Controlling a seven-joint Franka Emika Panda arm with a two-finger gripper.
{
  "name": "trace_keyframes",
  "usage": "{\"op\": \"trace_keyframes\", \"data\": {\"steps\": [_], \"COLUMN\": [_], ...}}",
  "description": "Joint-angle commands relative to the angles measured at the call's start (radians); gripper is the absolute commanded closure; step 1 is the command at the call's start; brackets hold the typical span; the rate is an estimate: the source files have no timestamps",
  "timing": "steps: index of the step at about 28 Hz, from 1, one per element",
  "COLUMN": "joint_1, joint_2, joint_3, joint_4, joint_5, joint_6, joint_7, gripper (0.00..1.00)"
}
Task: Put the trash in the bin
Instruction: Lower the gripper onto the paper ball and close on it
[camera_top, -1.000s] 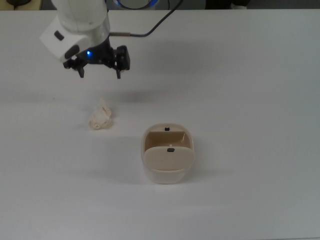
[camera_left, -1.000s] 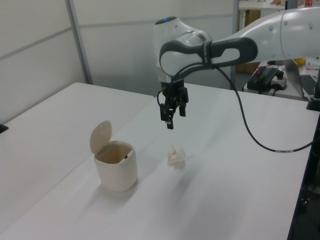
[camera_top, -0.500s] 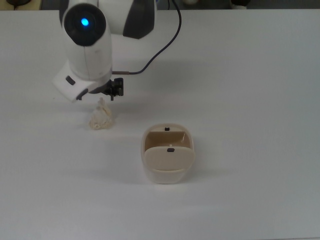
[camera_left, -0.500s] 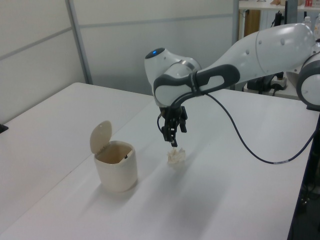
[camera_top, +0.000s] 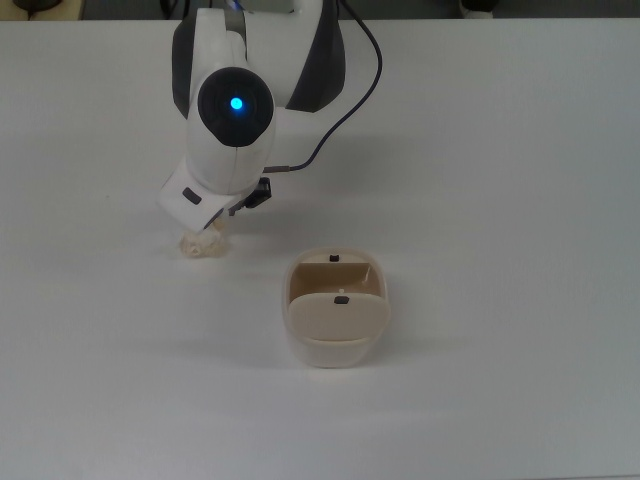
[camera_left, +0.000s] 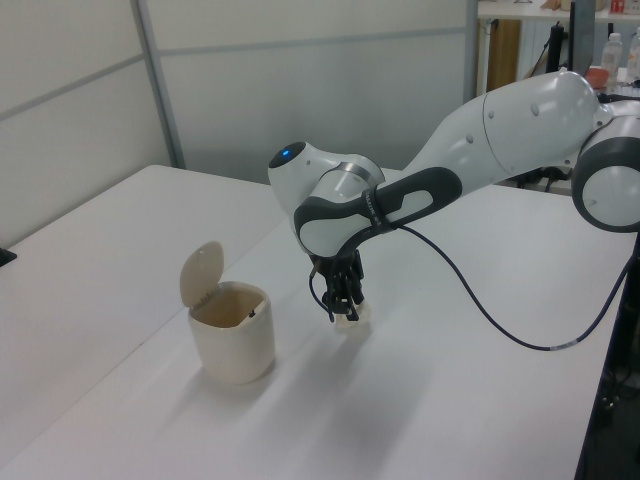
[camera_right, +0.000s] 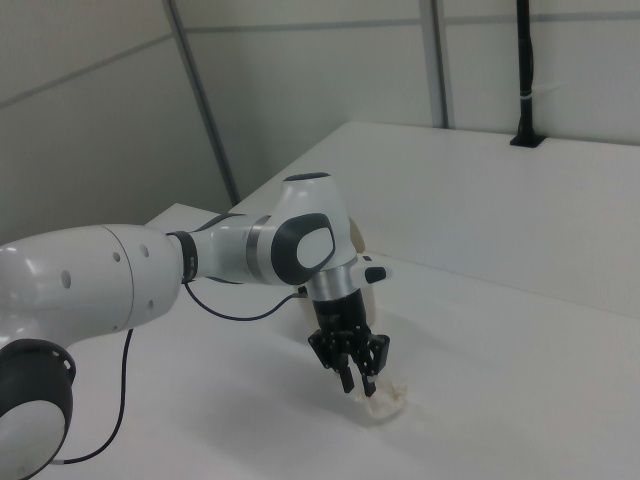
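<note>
the gripper (camera_right: 357, 380) is down at the trash (camera_right: 385, 400), its dark fingers spread apart and mostly left of the wad in the right view, not closed on it, nothing lifted. in the top view the arm's (camera_top: 232, 125) white head with a blue light covers the fingers, and only a cream edge of the trash (camera_top: 196, 244) peeks out beneath it, at the top view's left of the bin (camera_top: 336, 312). the left view shows the bin (camera_left: 232, 330) at the left view's left, near the gripper (camera_left: 342, 308) but apart from it, with the trash (camera_left: 352, 316) just behind the fingers on the table (camera_left: 460, 380). the trash is lumpy, crumpled, tissue-like. the bin is smooth beige plastic, rounded, its swing lid tipped up with a small dark knob and a tan inside showing. the table is plain matte white. a black cable (camera_left: 480, 310) loops off the arm.
</note>
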Motion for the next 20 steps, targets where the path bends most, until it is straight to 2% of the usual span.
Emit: {"op": "trace_keyframes", "data": {"steps": [1, 5, 20], "joint_1": [0.000, 0.000, 0.000], "joint_2": [-0.014, -0.014, -0.036], "joint_3": [-0.005, -0.005, -0.005], "joint_4": [-0.028, -0.028, -0.014], "joint_5": [-0.017, -0.017, -0.014], "joint_6": [0.038, 0.038, 0.034], "joint_7": [-0.025, -0.025, -0.029], "gripper": [0.94, 1.00, 1.00]}}
